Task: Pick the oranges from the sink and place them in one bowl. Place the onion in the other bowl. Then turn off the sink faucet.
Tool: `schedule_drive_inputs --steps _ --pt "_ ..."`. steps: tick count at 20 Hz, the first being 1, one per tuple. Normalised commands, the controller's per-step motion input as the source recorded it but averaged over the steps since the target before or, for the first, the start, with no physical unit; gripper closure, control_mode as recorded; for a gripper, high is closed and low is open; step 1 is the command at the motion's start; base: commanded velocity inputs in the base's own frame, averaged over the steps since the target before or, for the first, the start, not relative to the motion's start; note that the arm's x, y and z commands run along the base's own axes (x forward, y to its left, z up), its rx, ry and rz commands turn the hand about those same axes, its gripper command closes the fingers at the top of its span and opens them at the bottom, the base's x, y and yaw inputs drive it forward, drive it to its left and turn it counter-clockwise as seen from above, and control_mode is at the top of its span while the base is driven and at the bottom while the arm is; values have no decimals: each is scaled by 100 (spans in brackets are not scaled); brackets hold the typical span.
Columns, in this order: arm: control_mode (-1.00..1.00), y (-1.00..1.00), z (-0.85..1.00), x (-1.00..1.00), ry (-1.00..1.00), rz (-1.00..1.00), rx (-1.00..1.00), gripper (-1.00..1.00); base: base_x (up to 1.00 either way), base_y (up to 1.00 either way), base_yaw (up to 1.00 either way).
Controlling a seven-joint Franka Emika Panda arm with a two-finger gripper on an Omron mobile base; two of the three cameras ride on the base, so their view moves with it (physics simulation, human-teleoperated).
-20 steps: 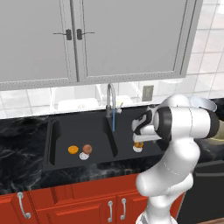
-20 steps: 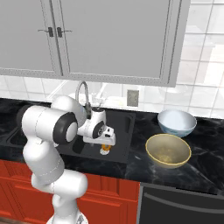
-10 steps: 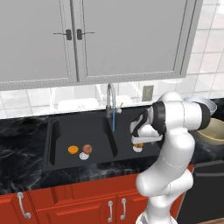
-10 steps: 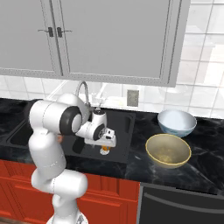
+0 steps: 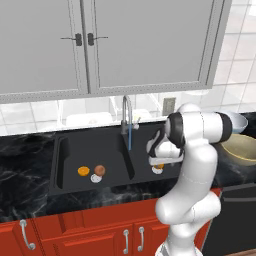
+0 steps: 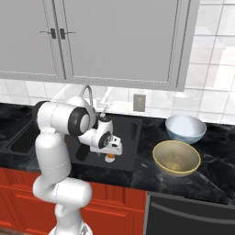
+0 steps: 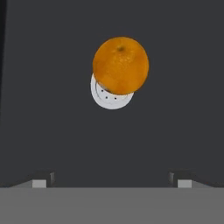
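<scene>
The black sink (image 5: 65,150) has two basins. In its right basin a bright orange (image 7: 120,65) rests against the white drain (image 7: 111,95). My gripper (image 7: 111,181) hangs above and to one side of it, open, with nothing between the fingertips (image 7: 41,180). From the base views the gripper (image 5: 160,159) (image 6: 110,150) sits low in that basin, and the orange (image 6: 110,159) peeks out beneath it. A second orange (image 5: 83,171) and the reddish-brown onion (image 5: 100,170) lie in the left basin. The yellow-tan bowl (image 6: 176,158) and the pale blue-white bowl (image 6: 185,128) stand on the counter to the right. Water runs from the silver faucet (image 5: 127,115).
My white arm (image 5: 197,150) bends over the sink's right side. Grey wall cabinets (image 5: 125,45) hang above the tiled wall. Red base cabinets (image 5: 75,230) run under the black marble counter (image 6: 206,170). A wall outlet (image 6: 138,102) sits behind the sink.
The hand has sunk lower into the right basin toward the orange, and the elbow has swung a little. The jaws stayed open. Fruits and bowls have not moved.
</scene>
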Motion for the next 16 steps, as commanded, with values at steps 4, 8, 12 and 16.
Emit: schedule_drive_inputs --steps 4,8,12,16 --pt "-100 0 -16 21 0 0 0 -100 0 0 0" --pt "-100 0 -13 25 0 0 0 -100 0 0 0" --pt "-100 -1 -12 24 0 0 0 -100 0 0 0" --pt "-100 -2 -11 24 0 0 0 -100 0 0 0"
